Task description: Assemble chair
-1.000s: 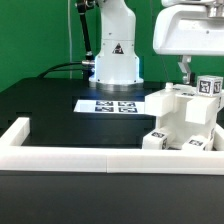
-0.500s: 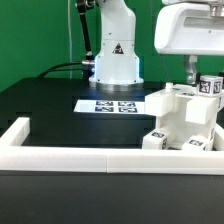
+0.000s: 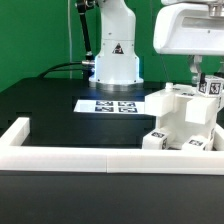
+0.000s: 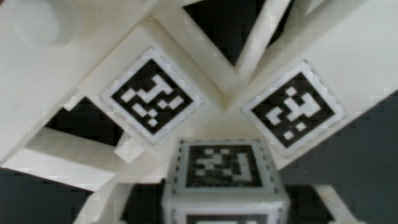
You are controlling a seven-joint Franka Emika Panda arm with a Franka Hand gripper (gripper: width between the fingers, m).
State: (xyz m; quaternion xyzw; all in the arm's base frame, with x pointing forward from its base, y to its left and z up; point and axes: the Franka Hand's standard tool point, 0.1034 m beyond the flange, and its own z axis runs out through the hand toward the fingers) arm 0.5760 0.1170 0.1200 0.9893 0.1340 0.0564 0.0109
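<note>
The chair [image 3: 183,122] is a chunky white cluster of tagged pieces at the exterior view's right, against the white rail. A small square bar end with a tag [image 3: 208,88] sticks up from its top. My gripper [image 3: 203,80] hangs straight down over it, shut on that bar with a finger on each side. In the wrist view the tagged bar end [image 4: 222,165] sits between the jaws of my gripper [image 4: 222,207], and two more tagged chair panels [image 4: 157,92] [image 4: 294,103] slope away behind it. The chair's lower parts are hidden in the wrist view.
The marker board [image 3: 108,105] lies flat on the black table in front of the robot's white base [image 3: 115,60]. A long low white border rail [image 3: 70,155] runs along the near edge and turns up the exterior view's left side.
The fingers have closed from wide open onto the tagged bar end on top of the chair. The arm and the chair have stayed where they were.
</note>
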